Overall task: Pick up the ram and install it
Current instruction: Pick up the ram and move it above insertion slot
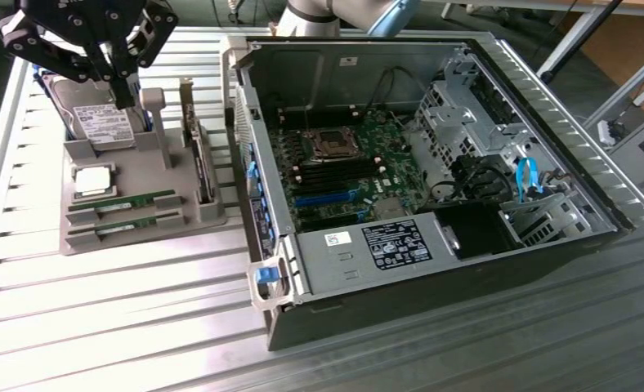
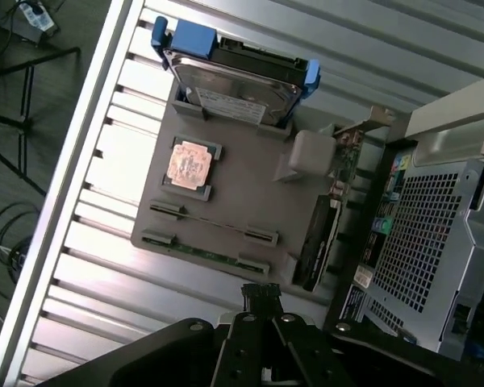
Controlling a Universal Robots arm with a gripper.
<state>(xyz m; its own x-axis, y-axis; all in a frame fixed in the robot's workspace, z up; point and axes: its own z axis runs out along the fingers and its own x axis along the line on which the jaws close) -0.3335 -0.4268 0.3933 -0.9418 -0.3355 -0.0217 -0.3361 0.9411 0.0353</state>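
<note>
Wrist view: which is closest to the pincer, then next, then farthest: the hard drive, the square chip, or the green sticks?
1. The green sticks, at the tray edge by the pincer.
2. The square chip, mid-tray.
3. The hard drive, standing at the tray's far end.

green ram, grey tray, blue-edged silver hard drive, black computer case.
</note>
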